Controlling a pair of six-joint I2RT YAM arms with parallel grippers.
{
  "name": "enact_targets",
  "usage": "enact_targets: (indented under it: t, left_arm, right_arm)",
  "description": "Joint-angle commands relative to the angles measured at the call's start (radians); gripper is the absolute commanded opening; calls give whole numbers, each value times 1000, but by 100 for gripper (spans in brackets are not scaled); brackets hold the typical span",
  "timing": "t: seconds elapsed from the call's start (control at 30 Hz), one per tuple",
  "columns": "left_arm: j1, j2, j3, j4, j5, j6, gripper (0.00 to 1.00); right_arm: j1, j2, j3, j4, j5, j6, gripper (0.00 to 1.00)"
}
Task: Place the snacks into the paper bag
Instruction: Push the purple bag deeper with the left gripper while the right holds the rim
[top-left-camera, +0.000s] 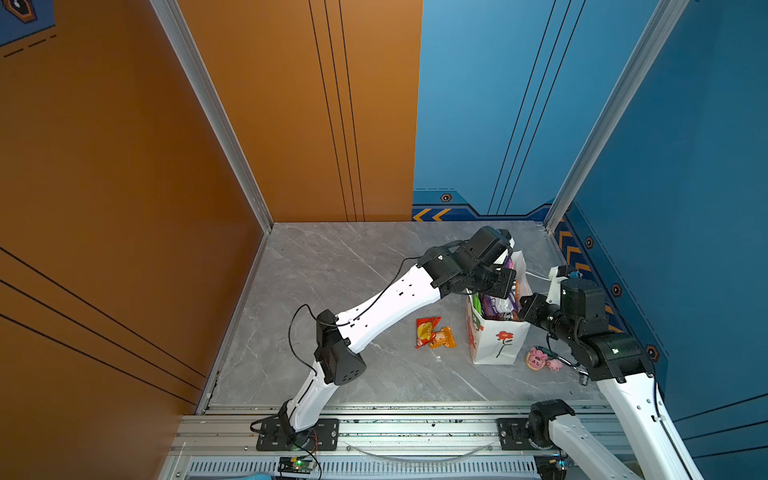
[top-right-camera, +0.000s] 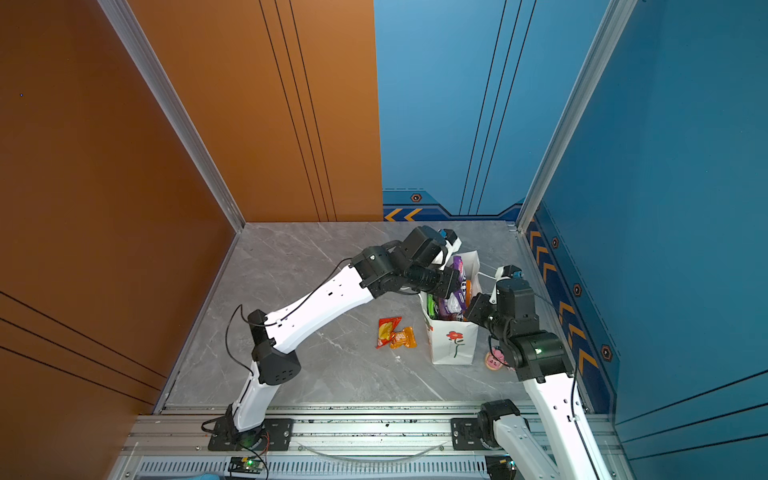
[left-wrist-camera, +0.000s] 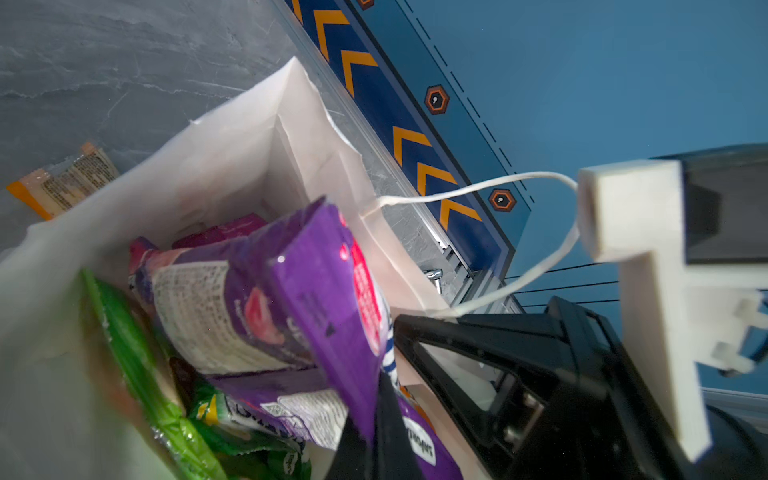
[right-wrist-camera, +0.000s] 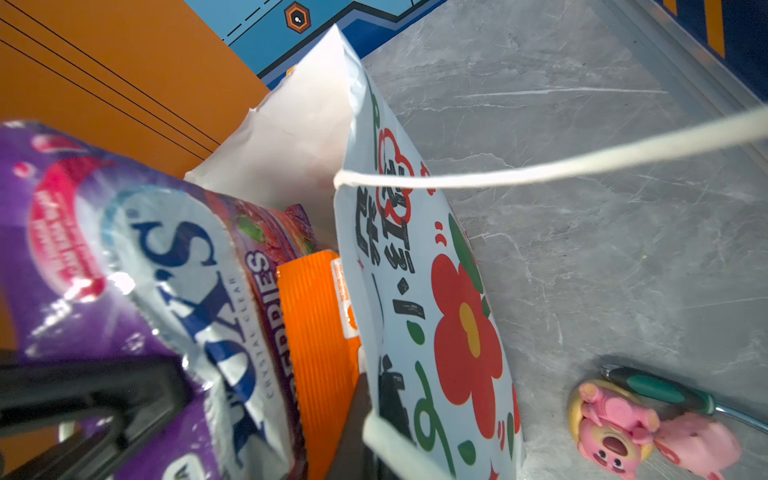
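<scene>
A: Marble table, what stood there?
B: White paper bag, upright at 3 o'clock. Right gripper was clamped tight on its rim.
A: Left gripper?
B: Pinched closed on a purple FOX'S packet at the bag's mouth. Red packet and orange packet lay at the bag's 9 o'clock.

One paper bag stands on the table, and two packets lie outside it: one red packet and one orange packet. Inside the bag show one purple FOX'S packet, at least one other purple packet, one green bag and one ribbed orange packet; the full count there cannot be told. Beside the bag lie two pink toys and one green-handled tool.
</scene>
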Motion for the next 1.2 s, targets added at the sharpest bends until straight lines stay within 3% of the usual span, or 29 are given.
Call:
enact_targets:
  t: [0.0, 0.23, 0.5, 0.83, 1.17]
  left_arm:
    - [14, 17, 61, -11, 19, -8, 0]
    - [23, 36, 85, -38, 0, -8, 0]
    - [20, 11, 84, -158, -196, 15, 0]
    - [-10, 27, 143, -271, -357, 18, 0]
    - [-22, 149, 285, -308, -339, 29, 0]
  right_arm:
    - [-5, 2, 12, 46, -2, -13, 2]
    - [-6, 0, 6, 47, -1, -14, 2]
    - [-11, -3, -1, 48, 0, -16, 2]
    - [-12, 4, -7, 57, -7, -7, 2]
    - [-13, 5, -12, 64, -12, 6, 2]
